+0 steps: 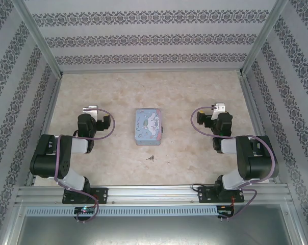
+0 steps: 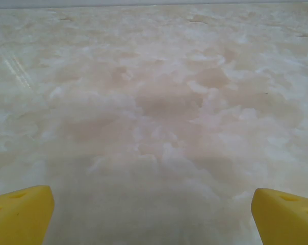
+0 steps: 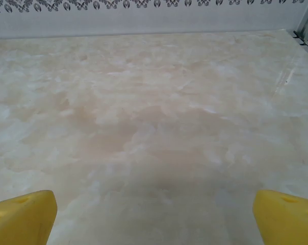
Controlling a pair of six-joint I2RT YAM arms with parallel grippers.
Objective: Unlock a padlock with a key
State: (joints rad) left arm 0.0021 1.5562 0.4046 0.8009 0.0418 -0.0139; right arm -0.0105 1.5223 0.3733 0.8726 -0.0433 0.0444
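The key is a tiny dark sliver lying on the marbled table, in front of the pale blue cartoon tin box. At the tin's right edge a small bluish nub looks like the padlock, too small to make out. My left gripper rests left of the tin. In the left wrist view this gripper is open, its yellow fingertips wide apart over bare table. My right gripper rests right of the tin and is also open, with nothing between its yellow fingertips.
Patterned walls enclose the table on three sides, with metal posts at the back corners. An aluminium rail runs along the near edge under both arm bases. Purple cables loop beside each wrist.
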